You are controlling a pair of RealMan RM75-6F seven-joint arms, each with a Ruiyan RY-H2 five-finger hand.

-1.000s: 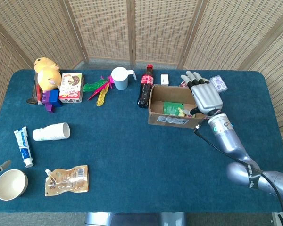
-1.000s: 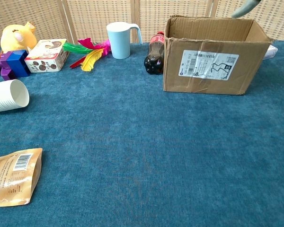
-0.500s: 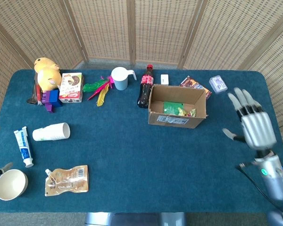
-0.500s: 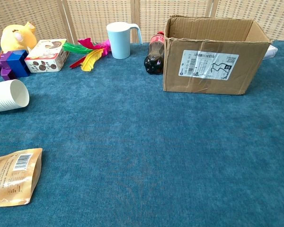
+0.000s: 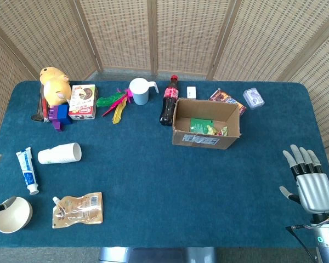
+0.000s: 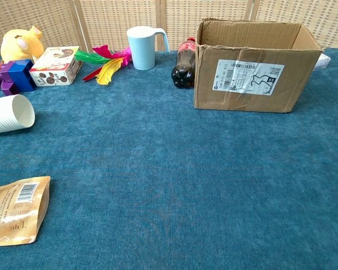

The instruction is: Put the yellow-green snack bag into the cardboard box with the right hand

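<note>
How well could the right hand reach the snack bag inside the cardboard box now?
Probably yes. The right hand is open and holds nothing, the cardboard box is open on top, and nothing stands between them. The snack bag lies low inside, so it must come from above.

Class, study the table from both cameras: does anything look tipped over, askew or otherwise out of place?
Yes: the stack of paper cups lies on its side near the table's left edge, its open mouth showing in the chest view. The cola bottle also lies flat beside the cardboard box.

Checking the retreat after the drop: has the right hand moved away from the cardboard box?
Yes. The right hand has pulled back from over the cardboard box toward the table's near right edge, open and empty.
</note>
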